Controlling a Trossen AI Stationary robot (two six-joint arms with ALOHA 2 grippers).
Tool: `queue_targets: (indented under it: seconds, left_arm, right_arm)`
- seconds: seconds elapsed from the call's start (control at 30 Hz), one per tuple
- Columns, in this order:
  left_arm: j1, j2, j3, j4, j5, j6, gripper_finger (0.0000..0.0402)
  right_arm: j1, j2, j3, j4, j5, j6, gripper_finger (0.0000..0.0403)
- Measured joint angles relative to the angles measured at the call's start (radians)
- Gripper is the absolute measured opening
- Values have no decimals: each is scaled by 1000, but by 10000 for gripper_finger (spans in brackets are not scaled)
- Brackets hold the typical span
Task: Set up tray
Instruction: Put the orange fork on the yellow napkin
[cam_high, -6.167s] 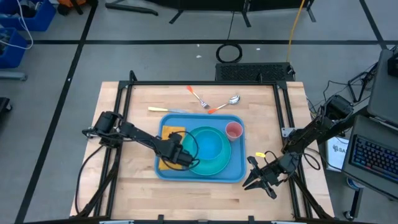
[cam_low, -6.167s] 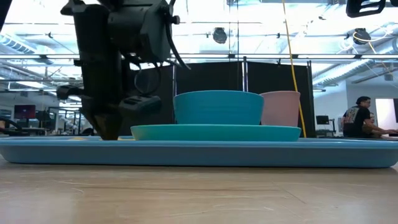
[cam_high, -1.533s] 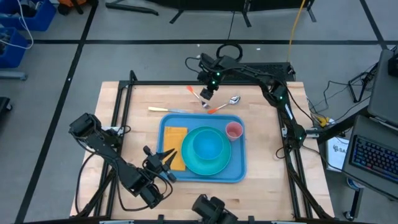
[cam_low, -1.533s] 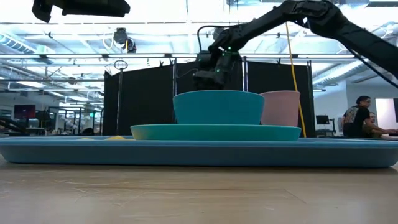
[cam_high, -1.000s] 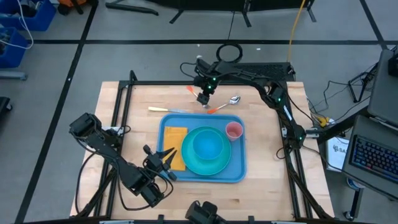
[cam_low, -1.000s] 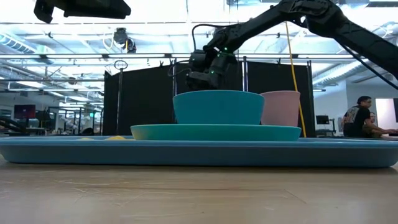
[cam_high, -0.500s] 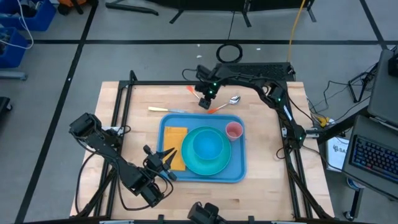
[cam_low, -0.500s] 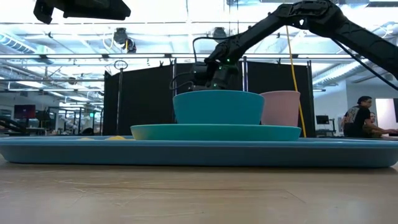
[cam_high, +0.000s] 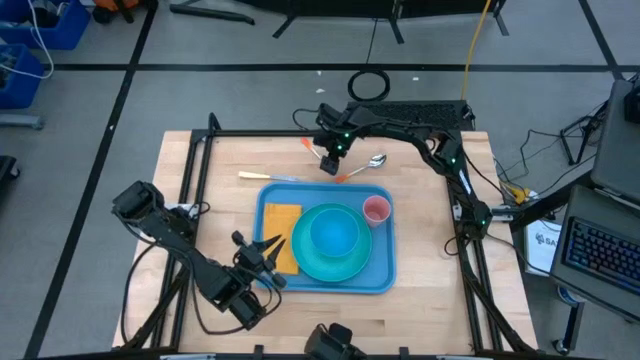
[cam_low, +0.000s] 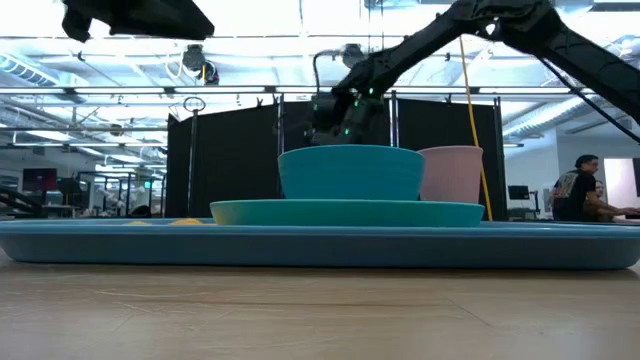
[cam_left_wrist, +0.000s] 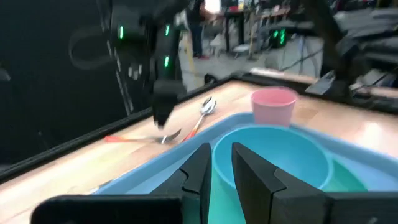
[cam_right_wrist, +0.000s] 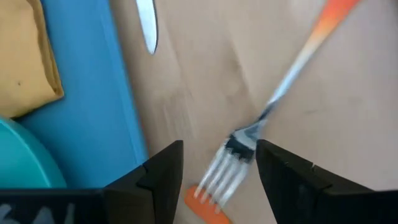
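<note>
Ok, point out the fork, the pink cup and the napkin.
fork (cam_right_wrist: 249, 155): right wrist view, on its tines.
pink cup (cam_high: 376, 209): high view, on its rim.
napkin (cam_high: 281, 222): high view, on its middle.

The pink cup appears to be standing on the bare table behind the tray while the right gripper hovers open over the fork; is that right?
Not quite: the pink cup stands inside the tray, in its far right corner beside the plate, as the high view shows. The rest holds: the right gripper hovers open over the fork.
</note>
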Motion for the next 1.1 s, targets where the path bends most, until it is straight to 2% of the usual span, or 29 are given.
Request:
queue_targets:
  seconds: [0.1, 0.23, 0.37, 0.5, 0.7, 0.77, 0.9, 0.97, 1.0, 1.1]
  left_arm:
    - [52, 0, 0, -1, 54, 34, 69]
    - [135, -5, 0, -3, 68, 9, 69]
    - [229, -53, -1, -26, 121, 143, 69]
    - [341, -132, -1, 6, 247, 385, 69]
    - [537, -246, -1, 70, 485, 775, 69]
    - [618, -276, -1, 141, 593, 912, 69]
    - [781, -305, 0, 296, 971, 1225, 69]
    - [846, -304, 0, 360, 1112, 1360, 69]
    - [875, -304, 0, 364, 1145, 1435, 69]
    - [953, -290, 0, 381, 1149, 1593, 69]
  right_arm:
    - [0, -64, 0, -17, 49, -10, 194]
    - [2, -180, -70, 47, -3, -2, 194]
    - [23, -346, -269, 210, -77, 20, 194]
    - [83, -525, -542, 444, -111, 27, 194]
    - [212, -753, -894, 846, -111, 36, 194]
    - [259, -815, -999, 961, -111, 53, 194]
    - [353, -929, -1163, 1083, -114, 83, 194]
    - [392, -979, -1228, 1113, -111, 108, 194]
    - [411, -1000, -1254, 1132, -110, 127, 194]
    - [454, -1068, -1324, 1168, -112, 164, 194]
